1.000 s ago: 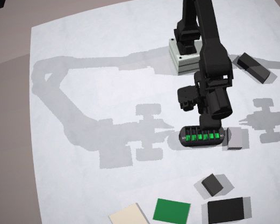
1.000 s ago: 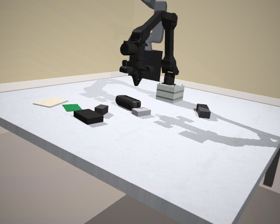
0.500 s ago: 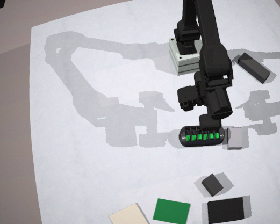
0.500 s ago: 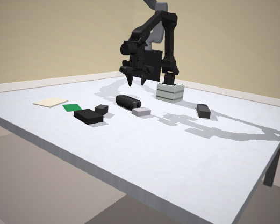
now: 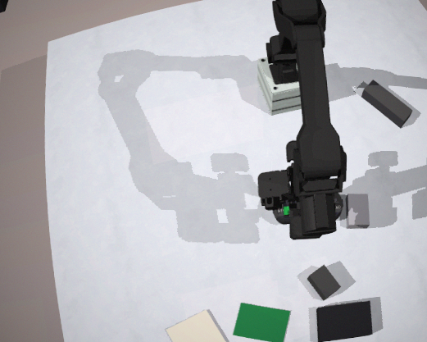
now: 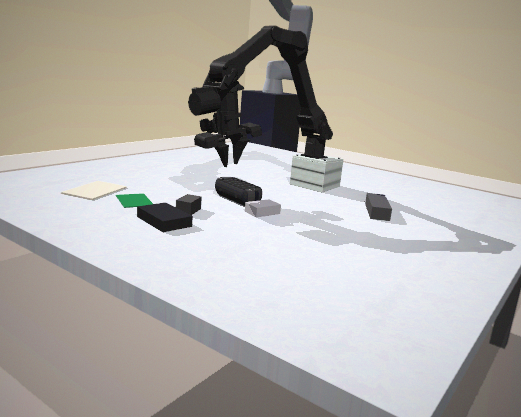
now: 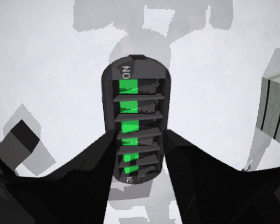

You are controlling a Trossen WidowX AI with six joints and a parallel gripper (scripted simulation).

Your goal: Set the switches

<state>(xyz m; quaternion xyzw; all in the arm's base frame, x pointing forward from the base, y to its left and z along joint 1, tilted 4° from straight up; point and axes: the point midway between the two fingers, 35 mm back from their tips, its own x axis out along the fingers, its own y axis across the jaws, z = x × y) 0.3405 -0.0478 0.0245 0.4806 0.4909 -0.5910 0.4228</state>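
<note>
The dark grey controller unit [image 5: 281,219] [image 6: 237,189] [image 7: 145,68] sits on its base with its switch side up. In the wrist view its six rockers form a column, green parts on the left and dark parts on the right, with "ON" printed at the top end. I cannot tell surely which end of each rocker is pressed. The label underneath is hidden. My gripper [image 6: 231,164] [image 7: 140,135] is partly open and empty, its fingertips above the unit, with one on each side in the wrist view. In the top view the arm hides the fingers and most of the unit.
A light grey block [image 5: 358,211] [image 6: 264,208] lies close to one end of the unit. A small dark block [image 5: 323,281] [image 6: 189,204], a black box [image 5: 344,321] [image 6: 164,216], a green plate [image 5: 261,321] and a cream plate [image 5: 196,330] lie nearby. A long dark block [image 5: 387,103] lies to the right of the arm's base.
</note>
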